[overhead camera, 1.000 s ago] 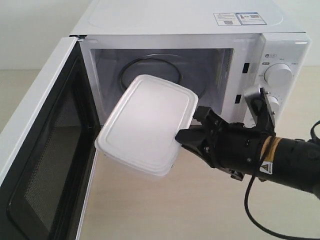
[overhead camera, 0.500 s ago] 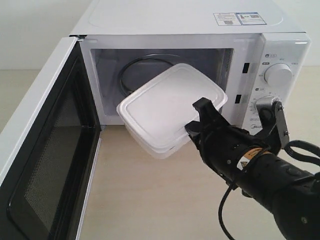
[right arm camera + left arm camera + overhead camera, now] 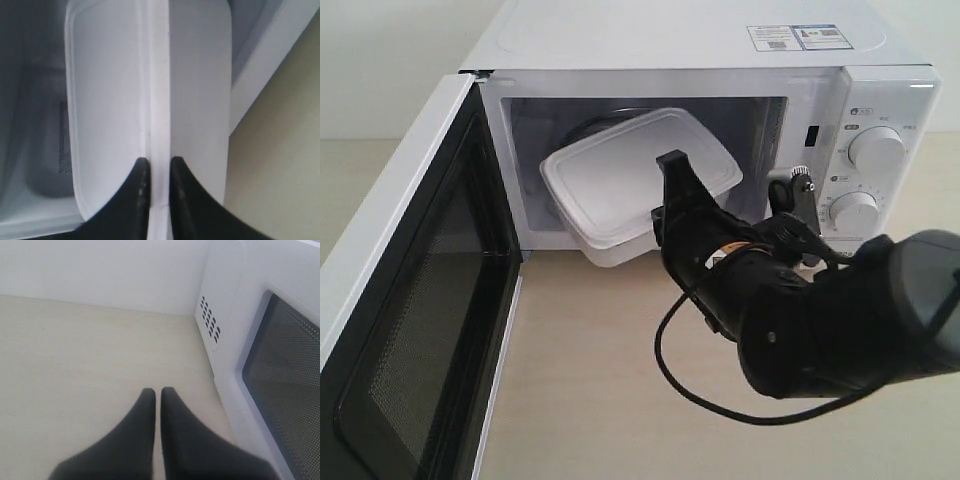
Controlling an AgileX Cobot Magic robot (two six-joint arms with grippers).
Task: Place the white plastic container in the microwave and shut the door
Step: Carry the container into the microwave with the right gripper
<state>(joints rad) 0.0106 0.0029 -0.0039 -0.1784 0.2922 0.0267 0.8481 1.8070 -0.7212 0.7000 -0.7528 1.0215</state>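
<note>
Since the frame a second back, the right arm has swung in and carried the white plastic container (image 3: 620,185) from out in front of the opening into the mouth of the cavity. Right gripper (image 3: 158,167) is clamped on the container's lid rim at its near end, one jaw on each side of the rim. Ahead of the gripper, the far part of the container is already past the microwave (image 3: 670,40) front frame and over the turntable ring (image 3: 588,126). The near corner still hangs outside and low over the sill, so the box sits tilted. Can't tell whether it touches the cavity floor yet. The door (image 3: 410,300) is wide open, off to the side of the right gripper and well clear of it. Left gripper (image 3: 157,395) has its fingers together and empty, over the table (image 3: 75,350) just beside the door's outer face. Step in hand: insertion, roughly halfway. Next, as I read it: push further in, level the box, set it down on the turntable, release and back the arm out fully. The door swing only comes after that.
</note>
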